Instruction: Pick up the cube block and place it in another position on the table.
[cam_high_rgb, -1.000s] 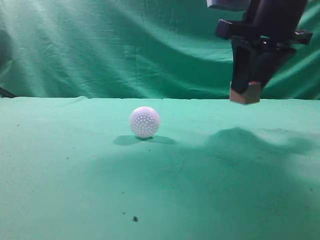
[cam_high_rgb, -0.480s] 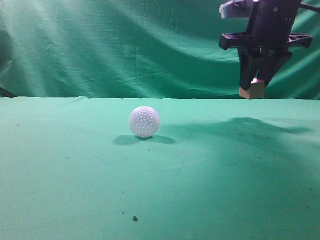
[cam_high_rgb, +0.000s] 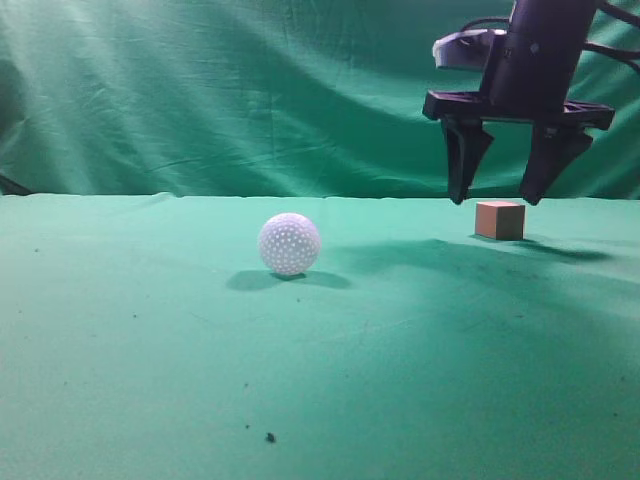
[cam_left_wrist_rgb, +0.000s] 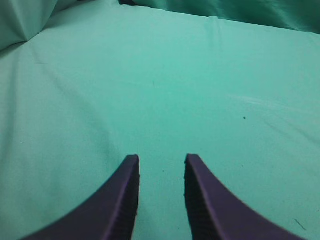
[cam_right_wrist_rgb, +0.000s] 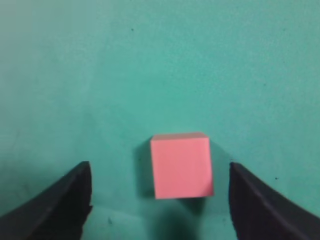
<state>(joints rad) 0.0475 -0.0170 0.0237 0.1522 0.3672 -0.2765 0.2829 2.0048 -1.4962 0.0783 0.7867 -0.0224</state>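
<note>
The small reddish-brown cube block with its pinkish top (cam_high_rgb: 499, 219) sits flat on the green felt-covered worktop (cam_high_rgb: 150, 330), no longer gripped, so the placing looks done; what seems left is only for the arm to lift clear. The right hand (cam_high_rgb: 503, 195) hangs just above the block, pointing straight down, its dark fingers spread wide apart with the block below and between them and touching neither. From the right wrist, the block (cam_right_wrist_rgb: 181, 165) lies centred in the gap. The white dimpled ball (cam_high_rgb: 289, 243) rests well off to that hand's left. The left hand (cam_left_wrist_rgb: 161, 172) hovers low over bare cloth, fingers slightly apart and holding nothing
</note>
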